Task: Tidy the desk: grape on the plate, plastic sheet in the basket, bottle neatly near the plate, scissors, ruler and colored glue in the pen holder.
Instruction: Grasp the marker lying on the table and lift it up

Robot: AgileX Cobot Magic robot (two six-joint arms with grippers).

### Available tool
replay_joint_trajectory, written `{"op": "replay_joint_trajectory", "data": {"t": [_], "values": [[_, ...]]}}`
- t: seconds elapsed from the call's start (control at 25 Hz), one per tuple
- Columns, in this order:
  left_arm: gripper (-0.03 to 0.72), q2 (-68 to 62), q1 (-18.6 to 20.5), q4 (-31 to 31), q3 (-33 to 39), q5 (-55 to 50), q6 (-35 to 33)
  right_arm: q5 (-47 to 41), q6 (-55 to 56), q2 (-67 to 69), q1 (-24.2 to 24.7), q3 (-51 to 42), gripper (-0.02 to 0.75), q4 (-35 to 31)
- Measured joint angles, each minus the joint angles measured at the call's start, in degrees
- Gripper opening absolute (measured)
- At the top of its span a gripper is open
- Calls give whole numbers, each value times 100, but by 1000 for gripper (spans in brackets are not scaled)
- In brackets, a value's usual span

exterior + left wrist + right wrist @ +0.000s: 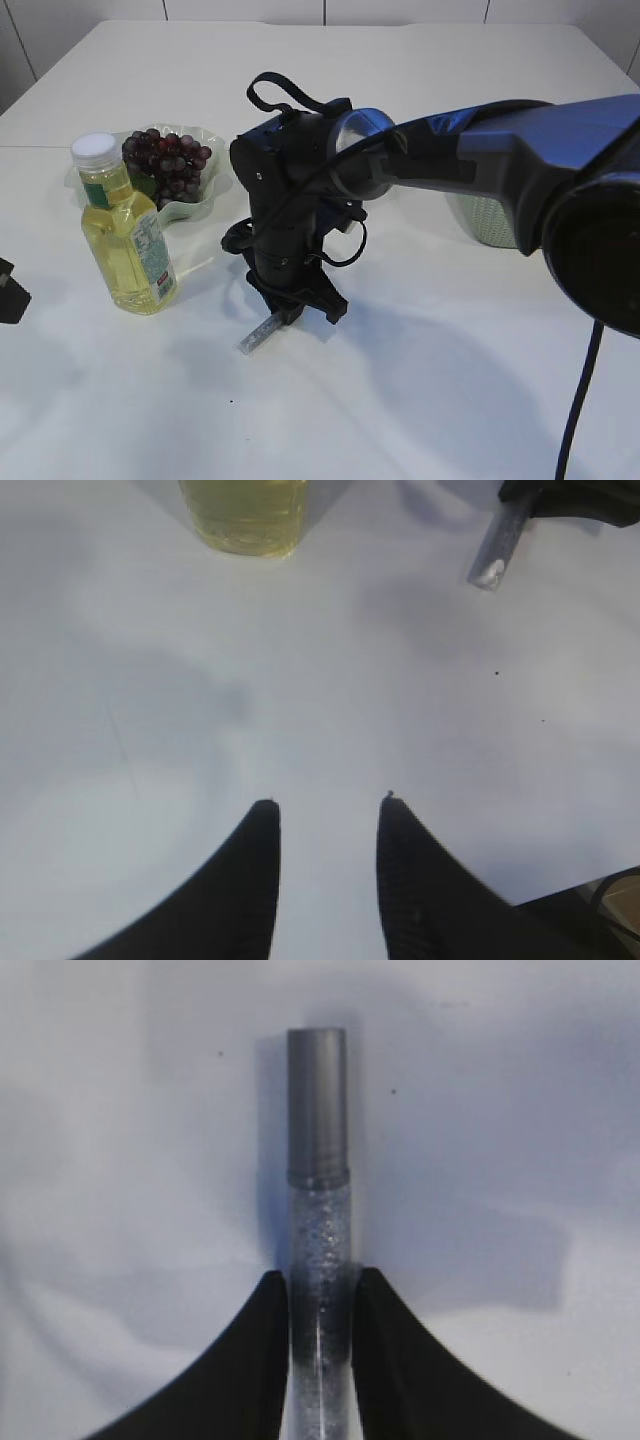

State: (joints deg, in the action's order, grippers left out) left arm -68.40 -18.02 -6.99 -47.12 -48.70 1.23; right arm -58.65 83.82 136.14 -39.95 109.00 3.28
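Observation:
The colored glue (318,1160) is a clear glitter tube with a grey cap, lying on the white table (420,400). My right gripper (320,1275) has both fingers at its sides, closing but not yet shut on it. From outside, that gripper (300,312) points down at the table, with the glue's (258,335) clear glitter end sticking out to the left. The left gripper (327,800) hovers open over bare table, holding nothing. The bottle (125,235) of yellow liquid stands upright beside the plate (190,210), which holds the grape (165,160) bunch. Scissors, ruler and plastic sheet are out of view.
A pale green woven container (485,215) stands behind the right arm; whether it is the basket or the pen holder I cannot tell. A black part (10,290) shows at the left edge. The bottle's base (243,515) and the glue (497,548) lie ahead of the left gripper.

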Motion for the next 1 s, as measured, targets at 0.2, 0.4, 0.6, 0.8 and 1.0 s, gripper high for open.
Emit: {"op": "replay_joint_trajectory", "data": {"t": [0.2,0.4,0.6,0.8,1.0], "values": [[239,0,0,0,0,-2,0,-11,-26,0,0,13,111,-9],[239,0,0,0,0,-2,0,-37,-236,0,0,13,73,-45],[239,0,0,0,0,-2,0,-62,-1169,-10,0,13,71,-105],[239,0,0,0,0,-2,0,-62,-2544,-269,0,13,70,-118],[239,0,0,0,0,-2,0,-64,-3993,-667,75,13,70,-232]]}}
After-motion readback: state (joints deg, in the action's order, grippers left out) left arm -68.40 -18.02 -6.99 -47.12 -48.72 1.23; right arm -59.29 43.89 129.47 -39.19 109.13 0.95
